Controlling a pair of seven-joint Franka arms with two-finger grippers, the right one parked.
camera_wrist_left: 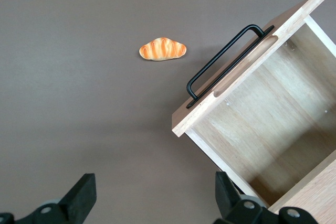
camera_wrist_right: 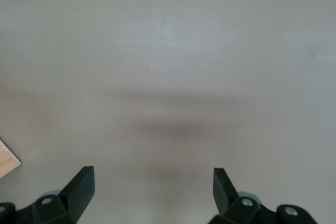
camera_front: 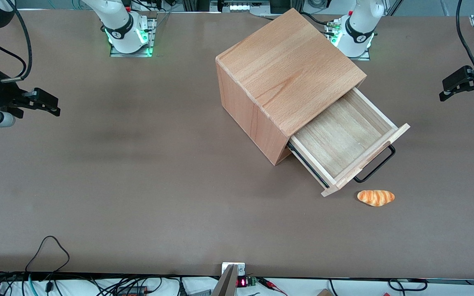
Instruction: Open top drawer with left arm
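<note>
The top drawer (camera_front: 344, 135) of the beech cabinet (camera_front: 286, 70) stands pulled well out, and its inside (camera_wrist_left: 262, 124) is bare wood. Its black bar handle (camera_front: 379, 164) (camera_wrist_left: 223, 59) has nothing gripping it. My left arm's gripper (camera_front: 442, 91) hangs above the table toward the working arm's end. It is well apart from the drawer and farther from the front camera than the handle. In the left wrist view the gripper (camera_wrist_left: 155, 195) is open, with only bare table between the fingers, and one fingertip (camera_wrist_left: 226, 190) sits near the drawer's corner.
A small toy bread roll (camera_front: 376, 197) (camera_wrist_left: 163, 50) lies on the brown table (camera_front: 138, 185) just in front of the drawer front, nearer the front camera. A thin black cable loop (camera_front: 49, 246) lies at the table's near edge toward the parked arm's end.
</note>
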